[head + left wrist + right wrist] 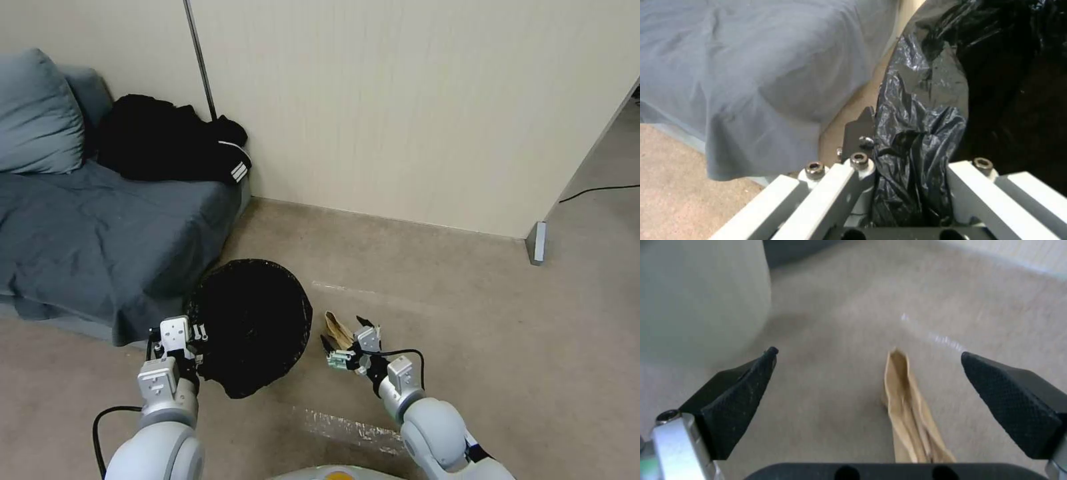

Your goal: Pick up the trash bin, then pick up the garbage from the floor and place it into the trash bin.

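Note:
The trash bin (pixel 250 320), lined with a black bag, is tilted beside the sofa, its dark mouth facing up. My left gripper (pixel 198 338) is shut on the near left part of its rim; the left wrist view shows the crumpled bag liner (pixel 925 100) pinched between the fingers. Right of the bin, a piece of garbage, a tan scrap (pixel 338 329), lies on the floor. My right gripper (pixel 345 333) hovers open just over it. In the right wrist view the tan scrap (pixel 907 406) lies between the spread black fingertips (pixel 742 396), with the bin's white wall (pixel 698 296) to one side.
A grey sofa (pixel 100 227) with a pillow (pixel 37 113) and black clothing (pixel 167 147) stands close on the left. The beige wall (pixel 400 100) runs behind, ending at a corner (pixel 537 243). A black cable (pixel 600 190) lies far right. Open carpet stretches to the right.

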